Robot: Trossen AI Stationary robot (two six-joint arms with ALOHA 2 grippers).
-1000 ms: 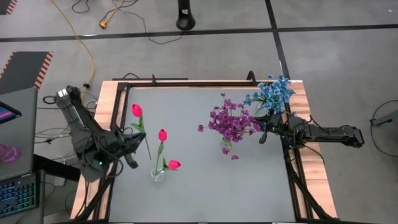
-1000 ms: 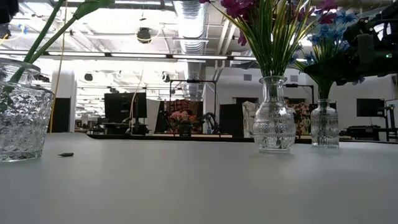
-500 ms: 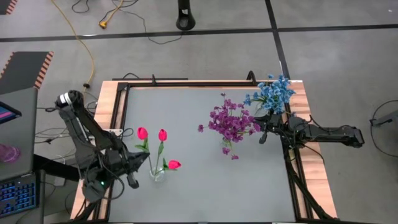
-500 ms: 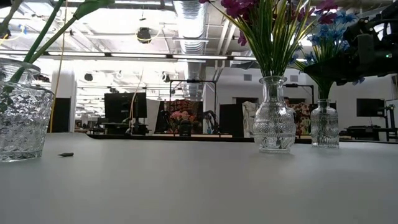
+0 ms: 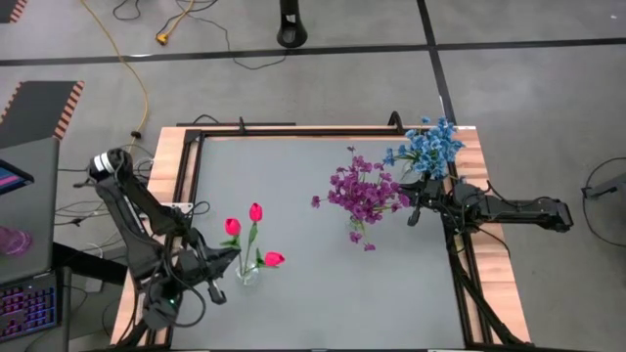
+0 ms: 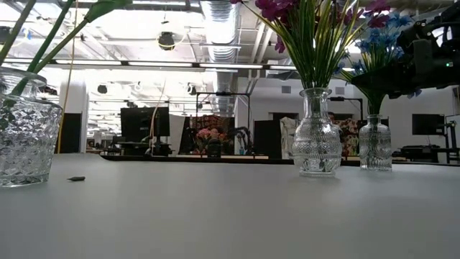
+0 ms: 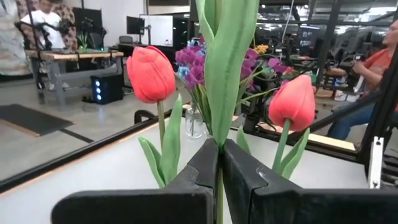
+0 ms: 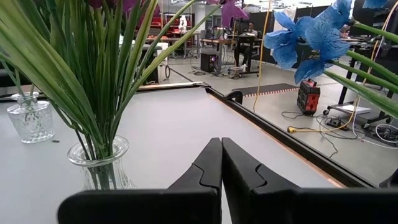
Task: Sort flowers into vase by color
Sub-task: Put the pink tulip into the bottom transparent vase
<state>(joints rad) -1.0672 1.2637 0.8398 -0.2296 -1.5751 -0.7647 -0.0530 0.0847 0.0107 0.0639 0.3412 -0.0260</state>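
My left gripper point(image 5: 227, 256) is shut on a pink-red tulip point(image 5: 232, 227) right beside the clear glass vase point(image 5: 246, 275) near the table's left-near side. Two more tulips point(image 7: 151, 73) point(image 7: 292, 102) stand with their stems in that vase. In the low view a thin green stem point(image 6: 18, 30) slants above the vase's rim point(image 6: 21, 75); whether its end is inside I cannot tell. The purple bunch point(image 5: 364, 191) and the blue bunch point(image 5: 428, 147) stand in their own vases. My right gripper point(image 5: 413, 210) waits, shut, between those two vases. My left gripper pinches the tulip's green stem and leaf point(image 7: 219, 134) between its two fingers, which lie across the stem. The stem rises about upright out of the hold, with the bud above the fingers and out of the wrist view. The lower end is hidden behind the fingers.
The purple flowers' vase point(image 6: 316, 137) and the blue flowers' vase point(image 6: 375, 144) stand at the right-far part of the table. A small dark speck point(image 6: 76, 178) lies near the tulip vase. A raised black frame point(image 5: 293, 133) rims the grey table. People sit in the room beyond.
My left gripper has carried the tulip toward the table's near edge and a little to the right, up to the tulip vase. It has stayed shut on the stem. A new thin stem has come into the low view above that vase.
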